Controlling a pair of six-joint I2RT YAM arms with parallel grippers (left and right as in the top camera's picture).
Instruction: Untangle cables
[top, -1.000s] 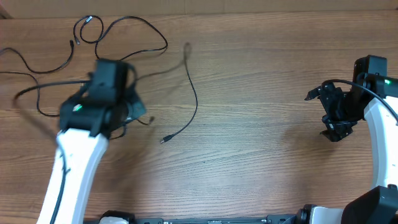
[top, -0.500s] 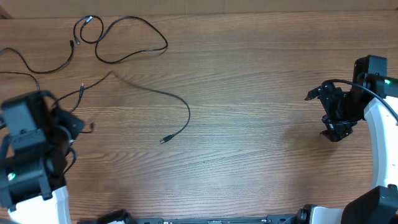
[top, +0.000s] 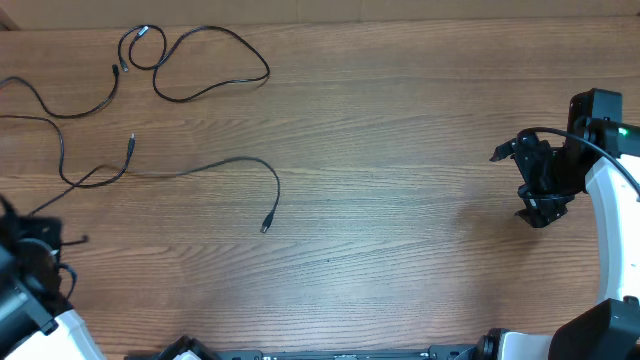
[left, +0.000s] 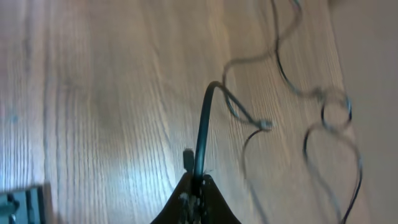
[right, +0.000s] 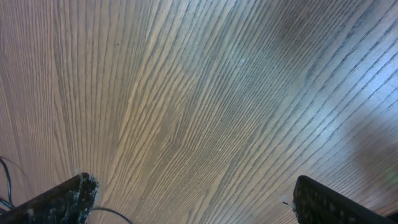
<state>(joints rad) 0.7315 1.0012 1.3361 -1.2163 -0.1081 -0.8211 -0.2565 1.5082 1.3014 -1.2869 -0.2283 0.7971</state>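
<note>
From overhead, the left arm (top: 25, 290) is lying partly outside the lower left corner. Two cables (top: 62, 155) are running off the left edge, so those ends are not showing. In the left wrist view the left gripper (left: 198, 190) is being cut by the bottom edge, and the far cables and a plug (left: 266, 124) are looking too blurred to read. The right gripper (right: 194, 202) is showing only the tips of its fingers (right: 62, 199), and a thin wire (right: 7, 180) is leaving the lower left corner.
</note>
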